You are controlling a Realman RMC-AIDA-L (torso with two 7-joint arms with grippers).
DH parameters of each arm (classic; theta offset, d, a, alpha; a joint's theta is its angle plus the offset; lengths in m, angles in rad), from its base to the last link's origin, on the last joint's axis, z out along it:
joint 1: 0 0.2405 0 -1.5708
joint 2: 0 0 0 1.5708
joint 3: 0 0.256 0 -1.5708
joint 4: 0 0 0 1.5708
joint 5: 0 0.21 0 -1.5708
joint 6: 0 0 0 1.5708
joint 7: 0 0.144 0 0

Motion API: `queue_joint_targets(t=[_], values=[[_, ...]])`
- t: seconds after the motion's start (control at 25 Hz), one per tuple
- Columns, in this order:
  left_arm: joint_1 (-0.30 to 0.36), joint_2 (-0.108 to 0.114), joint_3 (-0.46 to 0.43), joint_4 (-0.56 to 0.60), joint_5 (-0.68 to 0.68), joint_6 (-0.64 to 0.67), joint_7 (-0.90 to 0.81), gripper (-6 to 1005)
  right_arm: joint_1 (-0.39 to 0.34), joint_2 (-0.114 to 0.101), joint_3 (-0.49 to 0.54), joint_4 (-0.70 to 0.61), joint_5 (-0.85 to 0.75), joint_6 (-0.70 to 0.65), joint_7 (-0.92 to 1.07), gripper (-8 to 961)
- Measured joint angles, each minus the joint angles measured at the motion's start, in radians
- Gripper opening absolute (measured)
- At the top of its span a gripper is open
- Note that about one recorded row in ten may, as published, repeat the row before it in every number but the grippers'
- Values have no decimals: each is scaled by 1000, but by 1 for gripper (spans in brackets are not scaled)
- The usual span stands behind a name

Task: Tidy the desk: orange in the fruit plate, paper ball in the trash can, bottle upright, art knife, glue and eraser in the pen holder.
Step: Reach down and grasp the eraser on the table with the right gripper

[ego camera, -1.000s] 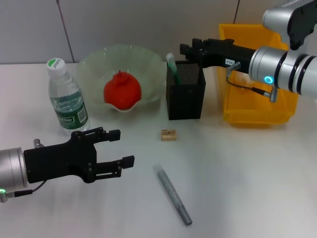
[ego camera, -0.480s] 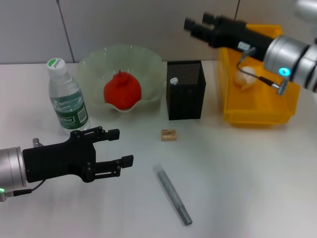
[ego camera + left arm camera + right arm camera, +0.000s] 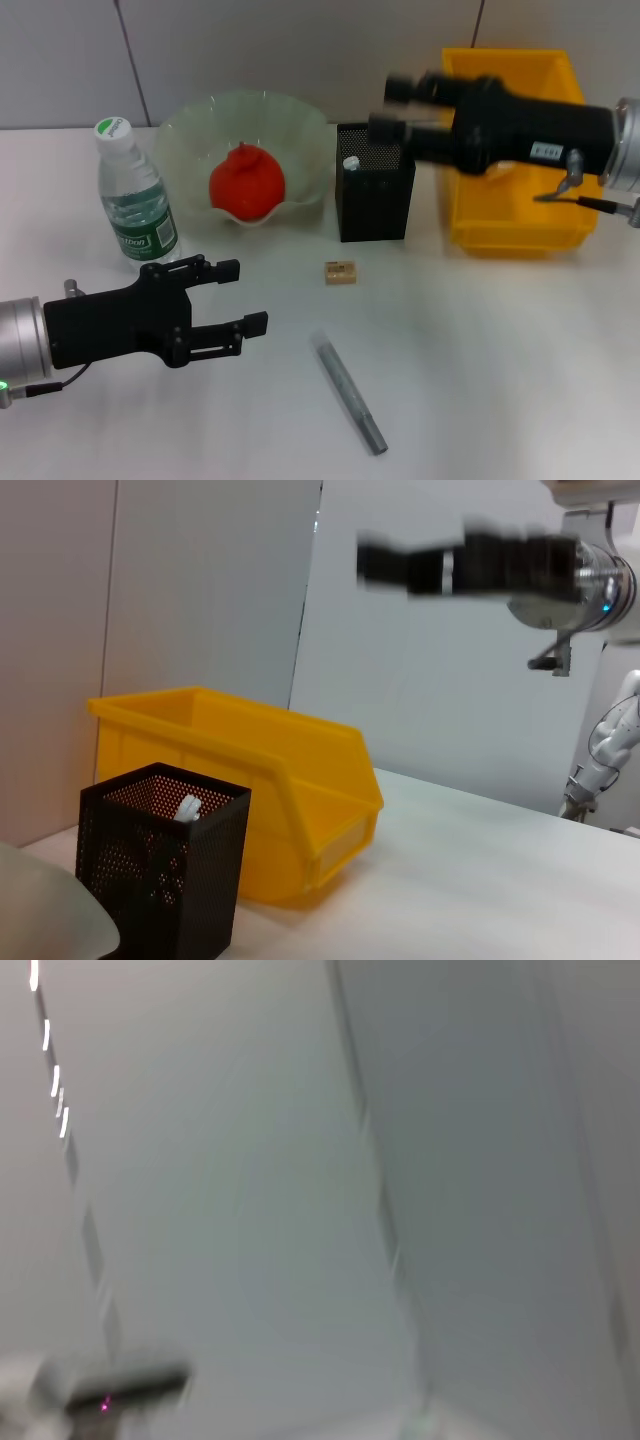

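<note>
The orange [image 3: 246, 182] lies in the fruit plate [image 3: 190, 125]. To its left the bottle [image 3: 135, 200] stands upright. A white-capped glue stick [image 3: 350, 162] pokes up inside the pen holder [image 3: 375, 195], also seen in the left wrist view [image 3: 165, 870]. On the table lie the eraser [image 3: 340, 272] and the grey art knife [image 3: 348, 392]. My right gripper [image 3: 395, 108] hovers open and empty, above the pen holder's right side and in front of the trash can [image 3: 520, 225]. The paper ball is hidden behind that arm. My left gripper [image 3: 245, 296] rests open near the front left.
A grey wall stands close behind the table. White tabletop stretches to the right of the art knife and in front of the trash can. The right wrist view holds mostly wall.
My right gripper let the glue go in the pen holder and rose. The left arm stayed still.
</note>
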Motion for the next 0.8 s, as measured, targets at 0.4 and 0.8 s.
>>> queue_joint_targets(t=[0.4, 0.8], values=[[6, 2, 0, 2, 0, -4, -8, 796, 284, -50, -8, -135, -717, -71, 544, 665], [9, 4, 0, 1, 4, -5, -10, 796, 473, 56, -22, -92, -1114, 22, 587, 665]])
